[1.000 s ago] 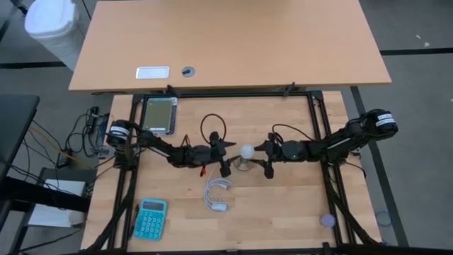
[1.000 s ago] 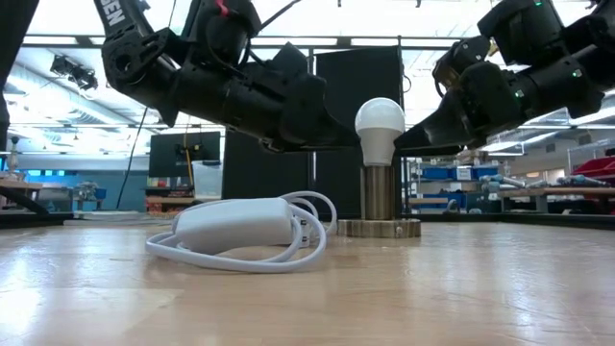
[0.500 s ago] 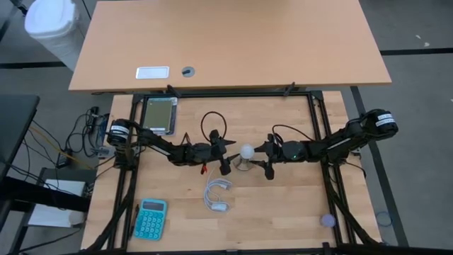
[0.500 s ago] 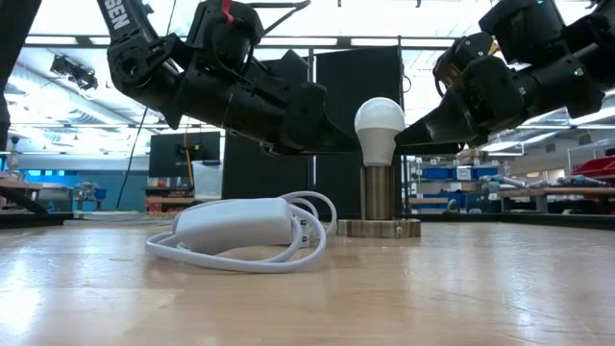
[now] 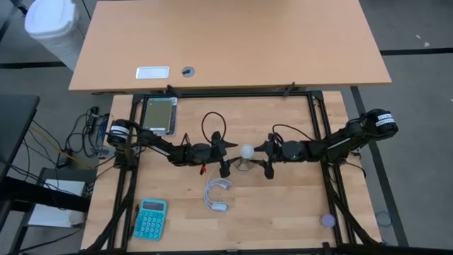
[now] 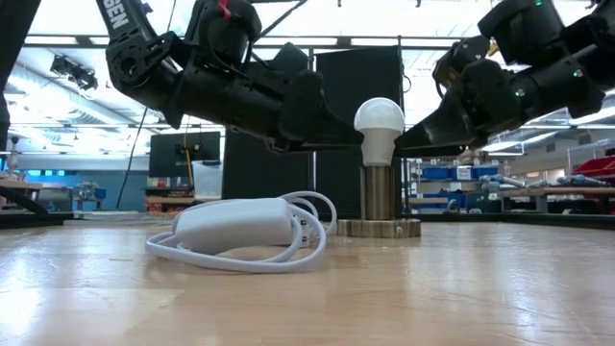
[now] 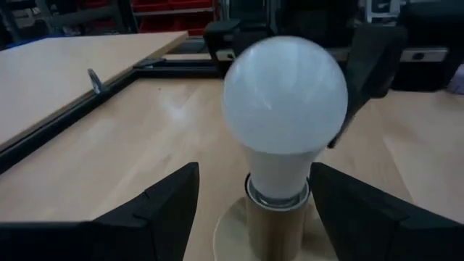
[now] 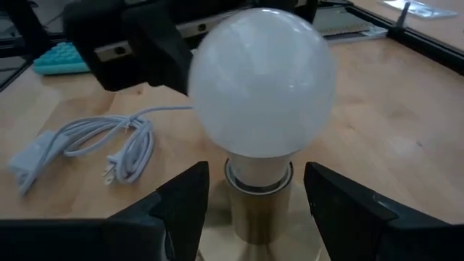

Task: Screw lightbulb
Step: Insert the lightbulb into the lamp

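Observation:
The white lightbulb (image 5: 246,151) stands upright at the table's middle, its narrow base in a brass socket (image 6: 380,192) on a round foot (image 6: 378,228). My left gripper (image 5: 226,159) comes level from the table's left and is open. Its fingers (image 7: 163,210) stand on either side of the bulb's neck (image 7: 279,174), with gaps showing. My right gripper (image 5: 268,159) comes level from the table's right, also open. Its fingers (image 8: 185,206) flank the neck (image 8: 257,170) without touching it.
A coiled white cord with a plug block (image 5: 217,195) lies just near of the bulb. A teal calculator (image 5: 150,218) sits near the front left corner and a flat grey device (image 5: 160,115) at the far left. A small purple thing (image 5: 328,220) lies front right.

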